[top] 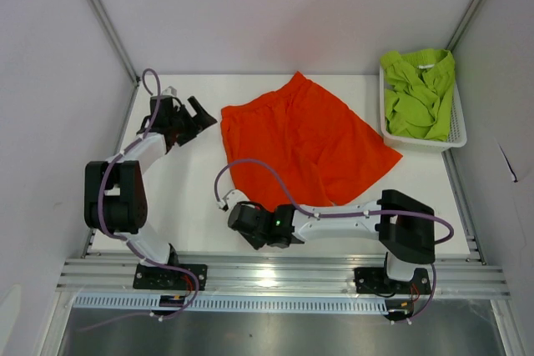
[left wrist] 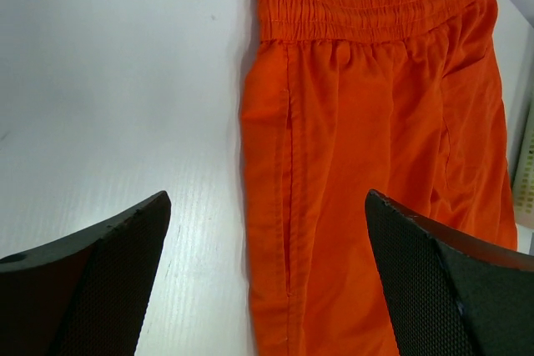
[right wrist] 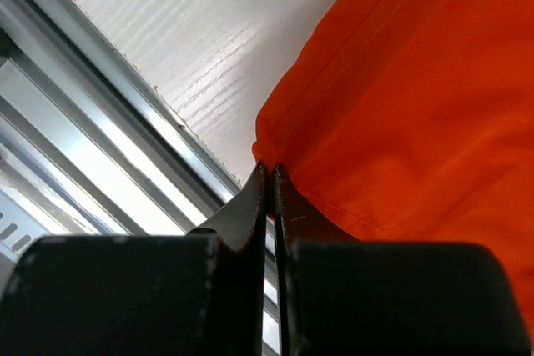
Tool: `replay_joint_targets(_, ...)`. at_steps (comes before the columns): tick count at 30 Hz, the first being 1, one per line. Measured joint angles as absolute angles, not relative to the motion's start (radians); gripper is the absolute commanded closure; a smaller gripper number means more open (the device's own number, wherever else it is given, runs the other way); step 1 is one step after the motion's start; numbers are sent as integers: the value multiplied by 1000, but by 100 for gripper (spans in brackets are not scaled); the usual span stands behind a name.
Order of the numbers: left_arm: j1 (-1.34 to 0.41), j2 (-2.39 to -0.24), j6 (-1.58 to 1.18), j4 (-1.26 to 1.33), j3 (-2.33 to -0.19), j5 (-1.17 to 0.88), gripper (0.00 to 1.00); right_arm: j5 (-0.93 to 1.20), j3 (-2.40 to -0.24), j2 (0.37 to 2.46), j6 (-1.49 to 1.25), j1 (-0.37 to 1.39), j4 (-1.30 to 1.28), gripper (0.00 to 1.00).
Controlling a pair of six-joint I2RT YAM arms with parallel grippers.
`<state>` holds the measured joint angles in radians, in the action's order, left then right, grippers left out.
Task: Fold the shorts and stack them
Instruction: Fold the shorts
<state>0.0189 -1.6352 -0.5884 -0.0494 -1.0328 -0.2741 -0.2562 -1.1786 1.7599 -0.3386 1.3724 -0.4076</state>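
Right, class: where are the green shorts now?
In the top view, the green shorts lie bunched in the white basket at the table's far right corner.

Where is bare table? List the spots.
Bare table lies left of the orange shorts, between the left arm and right fingers; also along the back wall. Crowded: the basket corner, the near edge under the right arm.

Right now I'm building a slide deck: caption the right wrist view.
Right gripper shut on a hem corner of the bright orange-red fabric shorts, near the white table's metal edge rail.
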Motion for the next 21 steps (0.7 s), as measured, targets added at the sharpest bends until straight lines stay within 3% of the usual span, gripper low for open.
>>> replay_joint_targets(9, -11, -1776, -611, -7, -1045, -287, 1, -200, -1114, 1723, -322, 1382, -363, 100)
replay_joint_targets(21, -70, -1948, -640, -4, -1225, -264, 1, -164, -1075, 1695, -316, 1438, -312, 100)
